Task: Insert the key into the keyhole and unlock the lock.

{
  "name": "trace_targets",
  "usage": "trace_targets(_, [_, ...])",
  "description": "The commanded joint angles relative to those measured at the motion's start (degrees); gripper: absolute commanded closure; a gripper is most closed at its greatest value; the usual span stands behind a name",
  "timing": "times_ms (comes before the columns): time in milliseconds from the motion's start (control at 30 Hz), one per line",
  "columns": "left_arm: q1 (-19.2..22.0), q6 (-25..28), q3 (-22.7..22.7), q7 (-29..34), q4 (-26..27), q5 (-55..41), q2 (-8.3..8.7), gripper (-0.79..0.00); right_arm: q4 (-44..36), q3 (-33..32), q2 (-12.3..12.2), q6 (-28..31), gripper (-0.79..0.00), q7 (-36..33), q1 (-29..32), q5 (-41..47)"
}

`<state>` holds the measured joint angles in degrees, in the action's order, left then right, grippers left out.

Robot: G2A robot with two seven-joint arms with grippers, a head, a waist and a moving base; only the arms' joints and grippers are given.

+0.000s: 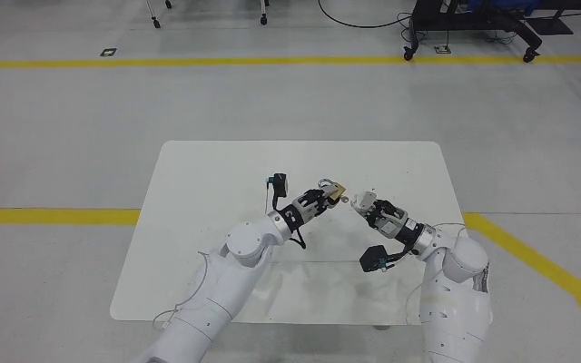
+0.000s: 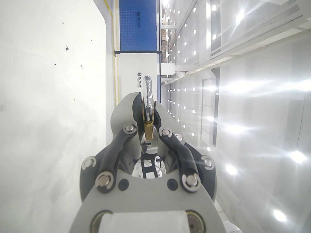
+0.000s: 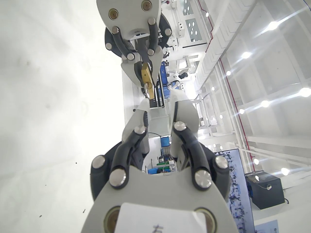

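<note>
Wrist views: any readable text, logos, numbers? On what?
Blue panel: brand logo, sideways; not quoted.
White panel: same logo; small line beneath unreadable.
Wrist label: one character, cut off.
Poster: too blurred.
Lock: no legible text.

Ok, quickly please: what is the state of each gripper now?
Left gripper: shut on the padlock.
Right gripper: open, holding nothing, close to the padlock.
</note>
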<state>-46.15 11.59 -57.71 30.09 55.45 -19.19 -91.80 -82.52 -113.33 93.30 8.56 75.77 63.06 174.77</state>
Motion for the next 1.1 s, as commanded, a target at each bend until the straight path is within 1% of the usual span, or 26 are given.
trace_targets(0, [0.36,-0.38,0.34,-0.28,-0.39,-0.23,-0.20,0.000,-0.42,0.73,-0.18,-0.13,0.000,-1.03,0.55,0.24])
trace_targets(167, [0.86,-0.59,0.62,-0.68,-1.05,-0.38,-0.48,0.000,-0.72,1.63,-0.83,0.33,-0.006,-3.10,1.11,0.55])
trace_targets(267, [1.02,-0.43,0.72,-1.19,-1.36,0.22,-0.55,0.000,-0.81,2.00,-1.31,0.83,-0.129,-3.95,1.31,0.19])
trace_targets(300, [1.04,-0.34,0.75,-1.36,-1.42,0.43,-0.57,0.000,-0.85,2.13,-1.46,0.88,-0.148,-4.17,1.37,0.16])
trace_targets(467, [1.01,-0.11,1.37,-1.92,-1.41,1.97,-0.72,0.000,-0.95,2.90,-2.14,0.98,-0.160,-4.97,1.64,0.76])
trace_targets(533, [0.95,-0.14,1.60,-1.99,-1.33,2.35,-0.79,0.000,-0.93,3.32,-2.39,1.09,-0.145,-5.35,1.70,0.96])
trace_targets(700, [0.80,-0.10,1.57,-1.93,-0.98,2.52,-0.87,0.000,-0.66,4.35,-3.00,1.40,-0.160,-6.84,1.75,1.04])
trace_targets(833, [0.65,0.04,1.36,-1.87,-0.80,2.64,-0.87,0.000,-0.48,5.11,-3.48,1.71,-0.212,-7.63,1.84,1.09])
trace_targets(900, [0.63,0.10,1.35,-1.80,-0.76,2.97,-0.86,0.000,-0.45,5.33,-3.68,1.78,-0.191,-8.01,1.88,1.24])
trace_targets(933, [0.57,0.17,1.38,-1.74,-0.74,3.11,-0.86,0.000,-0.36,5.39,-3.72,1.97,-0.148,-8.11,1.83,1.24])
trace_targets(967, [0.54,0.20,1.40,-1.70,-0.72,3.22,-0.87,0.000,-0.27,5.42,-3.74,2.24,-0.058,-8.15,1.71,1.24])
trace_targets(1000, [0.51,0.28,1.41,-1.66,-0.69,3.32,-0.88,0.000,-0.12,5.44,-3.75,2.53,0.000,-8.18,1.57,1.24])
trace_targets(1067, [0.44,0.58,1.40,-1.53,-0.64,3.39,-0.90,0.000,0.28,5.52,-3.76,3.10,0.000,-8.07,1.30,1.24])
